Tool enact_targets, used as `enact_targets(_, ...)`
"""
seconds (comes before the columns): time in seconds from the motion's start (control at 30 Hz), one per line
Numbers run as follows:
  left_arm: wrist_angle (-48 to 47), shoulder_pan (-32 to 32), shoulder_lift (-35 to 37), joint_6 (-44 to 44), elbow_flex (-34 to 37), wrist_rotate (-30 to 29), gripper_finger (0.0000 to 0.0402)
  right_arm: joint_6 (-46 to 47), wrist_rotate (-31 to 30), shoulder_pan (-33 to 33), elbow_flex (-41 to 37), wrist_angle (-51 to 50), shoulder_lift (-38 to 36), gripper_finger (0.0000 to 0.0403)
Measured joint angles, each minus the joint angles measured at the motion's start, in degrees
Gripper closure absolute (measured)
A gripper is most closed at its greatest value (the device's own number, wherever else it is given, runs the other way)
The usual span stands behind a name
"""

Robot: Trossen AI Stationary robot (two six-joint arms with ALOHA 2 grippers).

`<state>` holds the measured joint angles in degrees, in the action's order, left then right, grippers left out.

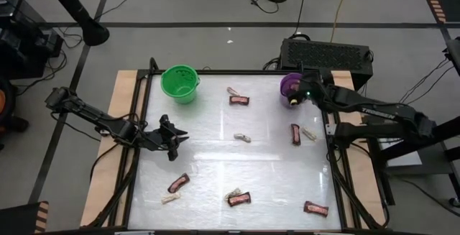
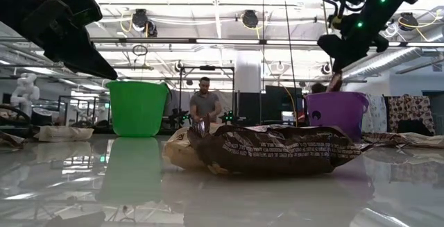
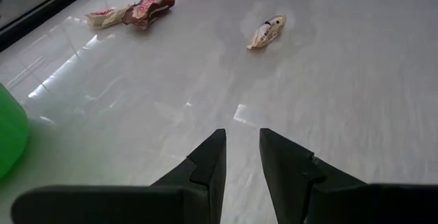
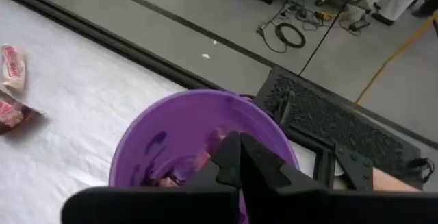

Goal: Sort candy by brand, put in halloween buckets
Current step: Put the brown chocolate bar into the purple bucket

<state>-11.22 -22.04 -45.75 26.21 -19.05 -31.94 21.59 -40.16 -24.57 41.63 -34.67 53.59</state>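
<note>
My right gripper [image 4: 239, 157], jaws pressed together, hangs over the purple bucket [image 4: 157, 138]; left gripper [image 3: 241, 157] slightly spread, empty. Crinkled red-brown bars [image 1: 239, 100] and pale pieces [image 1: 242, 138] lie scattered on bench [image 1: 208, 163].

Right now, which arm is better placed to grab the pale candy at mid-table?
Probably left: its end effector hangs empty, facing that pale candy; the right end effector is shut over the purple bucket.

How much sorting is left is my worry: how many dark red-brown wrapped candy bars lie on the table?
5 bars: one far-middle, one right of centre, one near-left, one near-centre, one near-right. Others may be hidden inside the purple plastic bucket.
</note>
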Motion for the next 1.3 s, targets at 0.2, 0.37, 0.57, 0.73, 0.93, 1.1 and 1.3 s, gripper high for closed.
enact_targets(0.2,-0.1,0.0,0.0,0.1,0.0,0.0,0.0304,0.2,0.0,-0.2,0.0,0.7,1.2,0.0402)
enact_targets(0.37,0.0,0.0,0.0,0.1,0.0,0.0,0.0304,0.7,0.0,-0.2,0.0,0.7,1.2,0.0380)
enact_targets(0.57,-0.1,0.0,0.0,0.1,0.0,0.0,0.0304,1.8,2.1,0.1,0.0,2.9,1.2,0.0334)
enact_targets(0.73,-0.1,0.0,0.0,0.1,0.0,0.0,0.0304,-0.8,20.6,4.0,0.0,18.6,2.6,0.0307)
enact_targets(0.93,-0.1,0.0,0.0,0.1,0.0,0.0,0.0304,-4.2,30.1,14.2,0.0,37.7,9.9,0.0301)
enact_targets(1.1,-0.3,0.0,0.0,0.4,0.0,0.0,0.0304,-7.1,29.9,20.8,0.0,45.4,18.5,0.0301)
enact_targets(1.3,0.0,0.0,0.0,0.4,0.0,0.0,0.0304,-4.4,21.8,19.5,1.3,50.3,29.9,0.0301)
